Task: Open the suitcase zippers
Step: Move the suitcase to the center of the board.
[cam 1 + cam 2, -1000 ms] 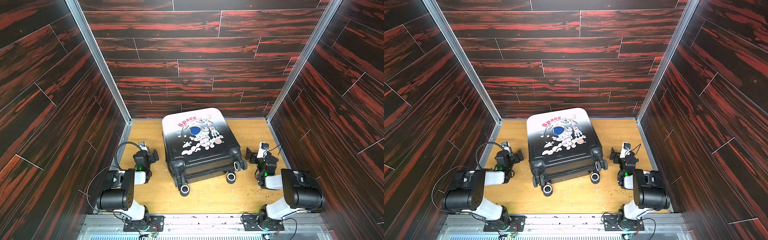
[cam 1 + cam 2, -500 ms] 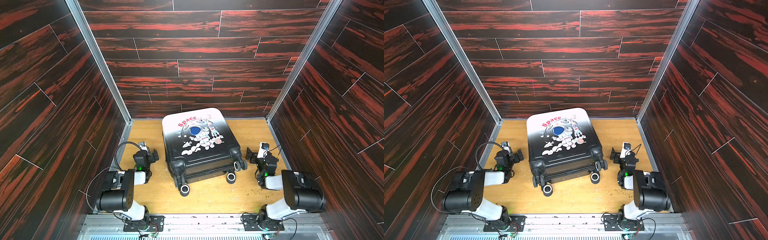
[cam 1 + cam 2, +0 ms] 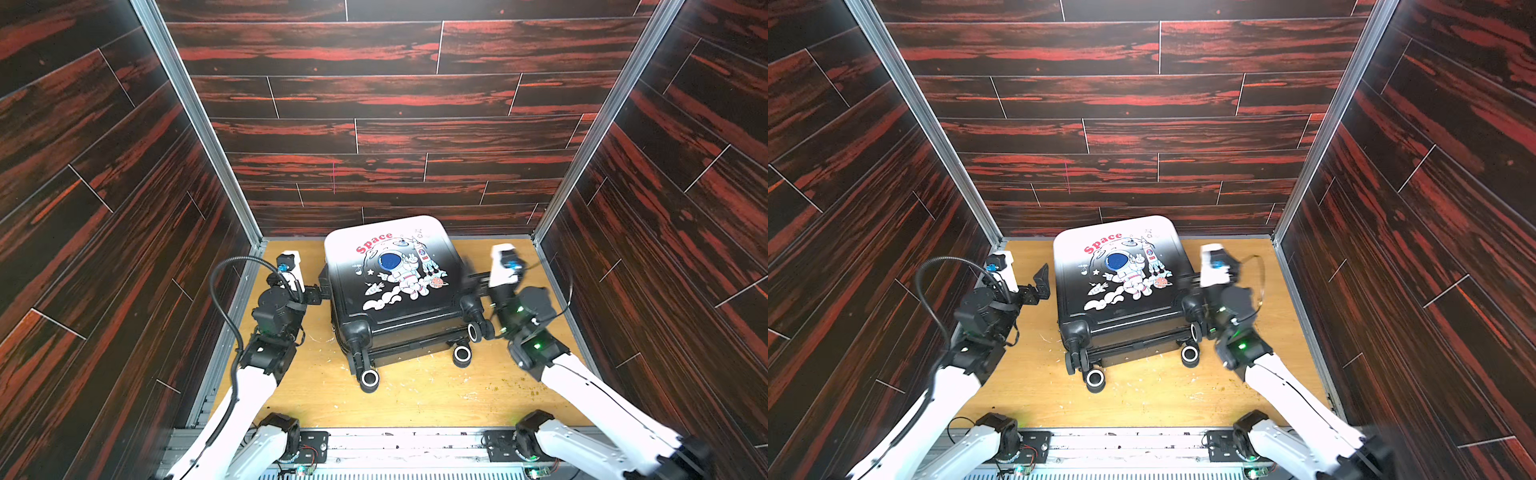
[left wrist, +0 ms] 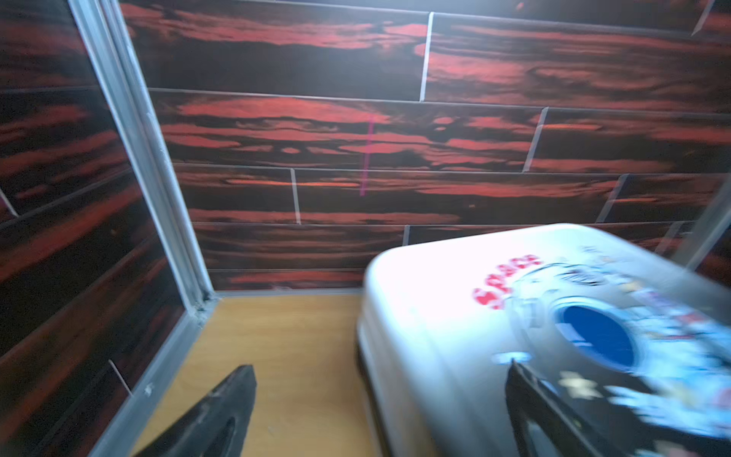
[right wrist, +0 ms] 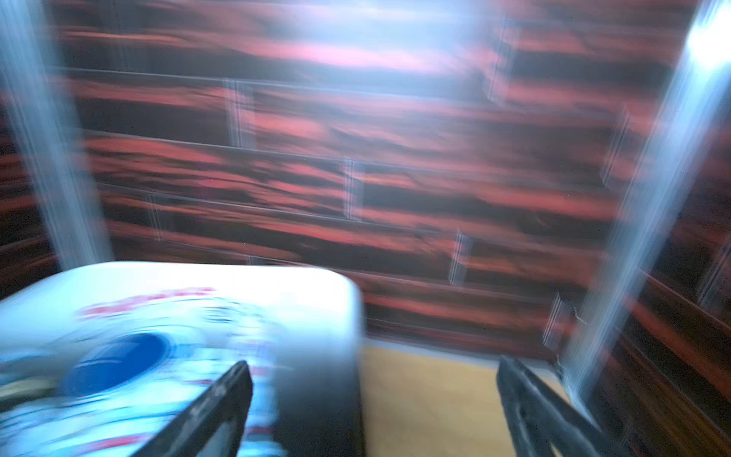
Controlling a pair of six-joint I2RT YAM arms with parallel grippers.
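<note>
Three red-streaked plank walls (image 3: 395, 124) around a scuffed wooden floor (image 3: 415, 399), suitcase (image 3: 390, 286) central, both arms' jaws wide apart.

1. I see a light wooden table (image 3: 415, 399), scuffed, with white flecks (image 3: 328, 338) scattered over its near half.
2. A back wall (image 3: 374, 95) of dark planks streaked with red closes the far side.
3. A left wall (image 3: 83, 208) and a right wall (image 3: 685, 187) carry the same pattern.
4. Two silver corner posts (image 3: 197, 120) (image 3: 604, 120) join the walls.
5. A thin pink vertical mark (image 3: 333, 178) sits on the back wall.
6. A metal rail (image 3: 395, 442) runs along the table's near edge.
</note>
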